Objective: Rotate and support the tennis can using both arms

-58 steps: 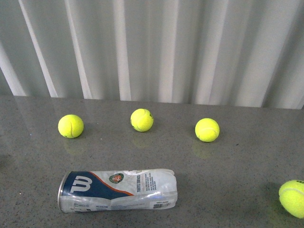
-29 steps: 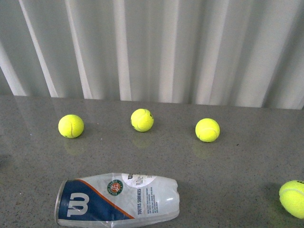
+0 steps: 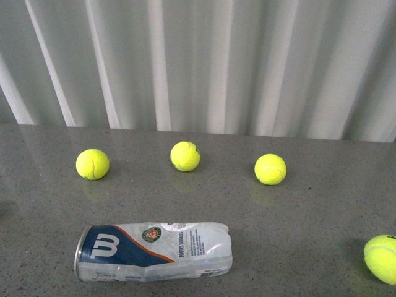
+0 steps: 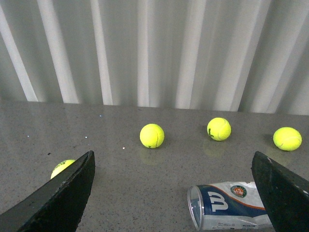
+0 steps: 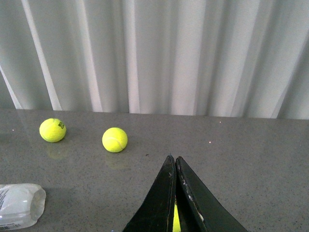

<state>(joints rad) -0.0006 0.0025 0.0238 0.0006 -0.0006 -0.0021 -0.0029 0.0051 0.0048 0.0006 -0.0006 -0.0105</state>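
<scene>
Can [image 3: 153, 251] has rolled slightly since half second ago; lies on side near worktop [image 3: 309, 216] front edge, rim leftward. Left gripper [image 4: 172, 159] spread wide, right gripper [image 5: 173, 159] pinched closed, both clear of it. You should brace both ends before turning.

On table [image 3: 322, 210], can [image 3: 153, 252] lies on its side, long axis 9 to 3 o'clock, rim end at 9. Three balls in a row behind it. From can: left ball [image 3: 92, 164] at 11 o'clock, middle ball [image 3: 185, 156] at 12, right ball [image 3: 270, 169] at 2. Fourth ball [image 3: 381, 258] at 3, well apart. Curtain [image 3: 198, 62] behind table.
</scene>
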